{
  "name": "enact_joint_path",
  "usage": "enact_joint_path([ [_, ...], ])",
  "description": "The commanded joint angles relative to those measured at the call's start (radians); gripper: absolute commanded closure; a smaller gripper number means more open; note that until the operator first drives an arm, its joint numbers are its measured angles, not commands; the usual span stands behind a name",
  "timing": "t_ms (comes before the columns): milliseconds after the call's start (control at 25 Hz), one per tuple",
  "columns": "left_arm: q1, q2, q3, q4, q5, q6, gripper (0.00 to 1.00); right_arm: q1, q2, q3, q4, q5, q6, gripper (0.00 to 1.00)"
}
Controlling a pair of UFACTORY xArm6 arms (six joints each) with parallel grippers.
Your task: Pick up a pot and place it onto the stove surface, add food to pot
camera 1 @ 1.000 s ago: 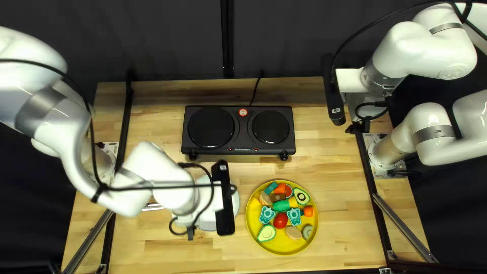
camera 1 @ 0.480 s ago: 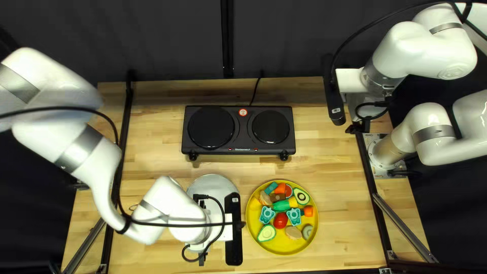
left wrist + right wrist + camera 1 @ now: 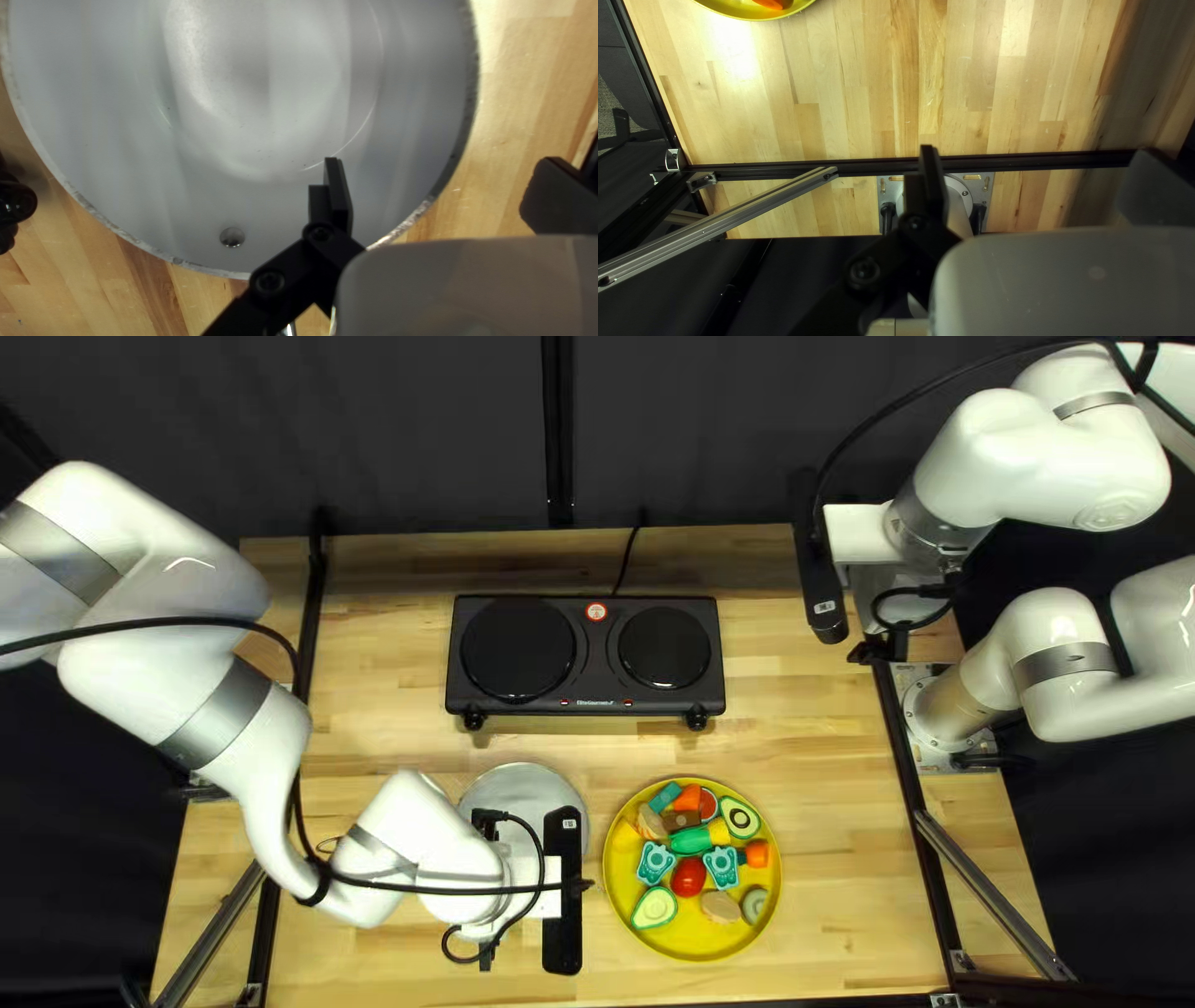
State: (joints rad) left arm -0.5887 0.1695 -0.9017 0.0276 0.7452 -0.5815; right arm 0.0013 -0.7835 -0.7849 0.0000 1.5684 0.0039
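Observation:
Over the pot's near side in the top left view hangs my left gripper (image 3: 535,890), its fingertips hidden there. The round grey pot (image 3: 508,787) stands on the table, partly covered by that arm. In the left wrist view my left gripper (image 3: 440,165) is open, one finger over the inside of the pot (image 3: 249,149), the other outside its rim. The black two-plate stove (image 3: 585,707) lies behind the pot. Toy food (image 3: 687,875) fills a yellow plate (image 3: 610,911). My right gripper (image 3: 853,541) is raised at the table's far right; its wrist view shows the gripper (image 3: 1036,152) open and holding nothing.
Black rails (image 3: 899,747) run along both table sides. A cable (image 3: 630,558) leads from the stove to the far edge. In the right wrist view a slanted metal strut (image 3: 753,208) meets the rail, and the yellow plate's edge (image 3: 750,18) shows beyond bare wood.
My left arm has moved toward the table's near edge and slightly right, uncovering more of the pot, then shifted a little back left. The right arm, stove and plate are unmoved.

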Motion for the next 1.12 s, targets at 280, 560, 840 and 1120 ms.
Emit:
enact_joint_path([
  [280,0.001,0.003,0.005,-0.006,-0.011,0.006,1.0,0.0,0.0,0.0,0.0,0.0,0.0,0.0],
  [560,0.001,0.003,0.005,-0.006,-0.011,0.006,1.0,0.0,0.0,0.0,0.0,0.0,0.0,0.0],
  [840,-0.016,-0.057,-0.112,0.016,0.212,0.009,1.0,0.0,0.0,0.0,0.0,0.0,0.0,0.0],
  [1120,-0.022,-0.05,-0.248,0.06,0.418,-0.007,1.0,0.0,0.0,0.0,0.0,0.0,0.0,0.0],
])
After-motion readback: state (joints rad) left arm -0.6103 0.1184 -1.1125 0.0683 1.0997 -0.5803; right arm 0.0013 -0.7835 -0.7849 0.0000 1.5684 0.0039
